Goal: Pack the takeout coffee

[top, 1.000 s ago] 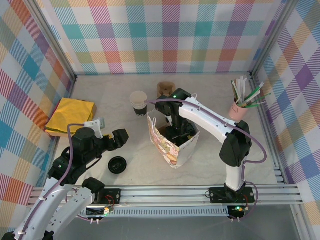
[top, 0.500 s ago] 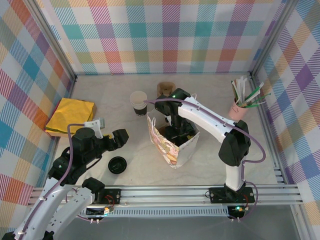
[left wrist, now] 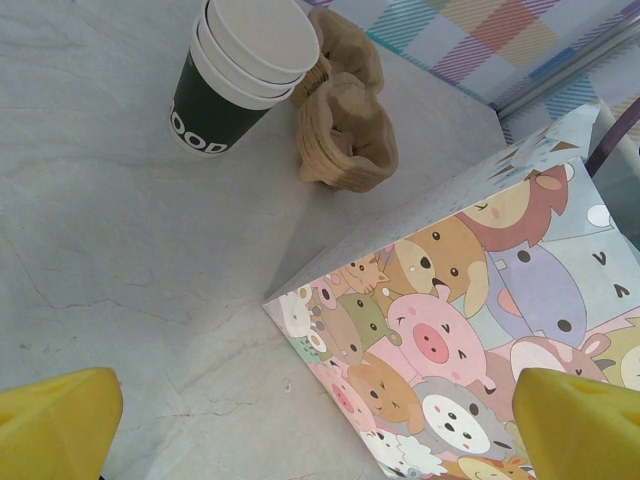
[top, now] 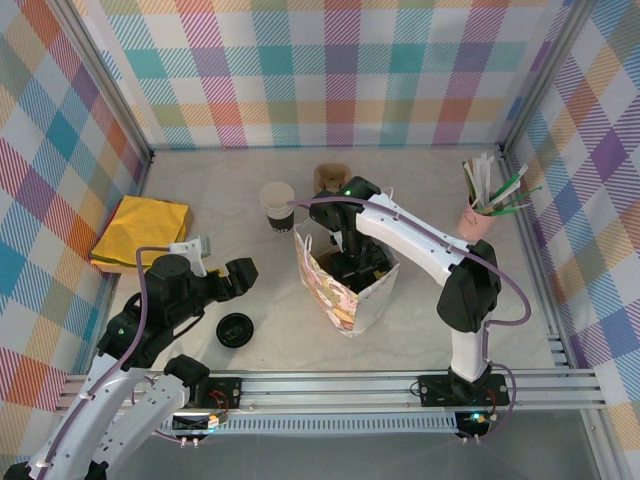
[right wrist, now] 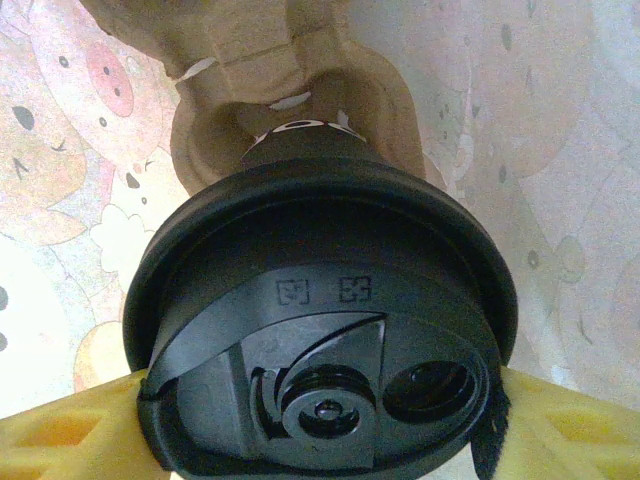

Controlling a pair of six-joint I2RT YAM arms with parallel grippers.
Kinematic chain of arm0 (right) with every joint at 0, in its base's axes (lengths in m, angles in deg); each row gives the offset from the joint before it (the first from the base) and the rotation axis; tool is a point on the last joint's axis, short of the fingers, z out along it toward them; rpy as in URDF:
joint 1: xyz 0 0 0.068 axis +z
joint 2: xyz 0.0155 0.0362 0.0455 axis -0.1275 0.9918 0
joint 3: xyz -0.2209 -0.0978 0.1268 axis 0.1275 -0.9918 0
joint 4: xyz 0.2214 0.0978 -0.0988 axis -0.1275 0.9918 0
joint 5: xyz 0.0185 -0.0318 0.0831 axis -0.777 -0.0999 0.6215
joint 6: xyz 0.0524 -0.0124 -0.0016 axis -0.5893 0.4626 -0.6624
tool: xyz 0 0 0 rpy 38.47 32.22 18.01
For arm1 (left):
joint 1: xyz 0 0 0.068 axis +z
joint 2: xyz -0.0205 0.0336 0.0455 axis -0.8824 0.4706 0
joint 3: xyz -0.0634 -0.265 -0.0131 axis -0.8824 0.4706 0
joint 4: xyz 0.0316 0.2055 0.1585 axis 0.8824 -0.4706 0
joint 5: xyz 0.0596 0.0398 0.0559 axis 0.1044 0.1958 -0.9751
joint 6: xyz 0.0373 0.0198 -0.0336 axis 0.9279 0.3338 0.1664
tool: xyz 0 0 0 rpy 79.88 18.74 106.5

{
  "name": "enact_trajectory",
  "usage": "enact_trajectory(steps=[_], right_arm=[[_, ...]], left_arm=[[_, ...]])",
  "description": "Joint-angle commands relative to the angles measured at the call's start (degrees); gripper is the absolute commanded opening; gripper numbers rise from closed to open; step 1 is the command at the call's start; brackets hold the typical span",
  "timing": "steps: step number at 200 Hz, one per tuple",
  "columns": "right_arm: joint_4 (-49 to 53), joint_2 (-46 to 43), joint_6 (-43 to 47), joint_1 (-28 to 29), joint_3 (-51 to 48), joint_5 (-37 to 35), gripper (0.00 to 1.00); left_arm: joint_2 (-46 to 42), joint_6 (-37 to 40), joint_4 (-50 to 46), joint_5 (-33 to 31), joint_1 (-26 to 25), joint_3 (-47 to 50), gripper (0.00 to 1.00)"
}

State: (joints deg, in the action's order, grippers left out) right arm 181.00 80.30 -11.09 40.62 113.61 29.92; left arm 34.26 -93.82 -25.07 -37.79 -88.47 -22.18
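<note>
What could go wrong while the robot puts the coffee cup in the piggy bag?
1. The right fingers seem to hold the takeout coffee by its black lid. The lid might pop off and the cup could drop.
2. If the cup misses the pocket in the brown carrier, it could tip over.
3. Nothing steadies the paper bag, so the arm might drag or topple it when it comes out.

Yellow cloth (top: 141, 231) far left, loose lid (top: 234, 329) nr front; pink cup (top: 476, 222) (w/ stirrers) right.

left jaws wide apart, right jaws gripping
</note>
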Motion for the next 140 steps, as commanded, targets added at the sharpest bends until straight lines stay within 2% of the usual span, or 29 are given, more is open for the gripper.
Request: enact_trajectory(steps=[1, 140], right_arm=[[4.4, 0.8, 0.7, -0.3, 1.1, 0.6, 0.69], [3.9, 0.8, 0.8, -0.3, 0.5, 0.5, 0.69]], left_arm=[[0.0, 1.3, 0.4, 1.0, 0.0, 0.0, 1.00], [0.0, 1.3, 0.2, 0.9, -0.1, 0.2, 1.00]])
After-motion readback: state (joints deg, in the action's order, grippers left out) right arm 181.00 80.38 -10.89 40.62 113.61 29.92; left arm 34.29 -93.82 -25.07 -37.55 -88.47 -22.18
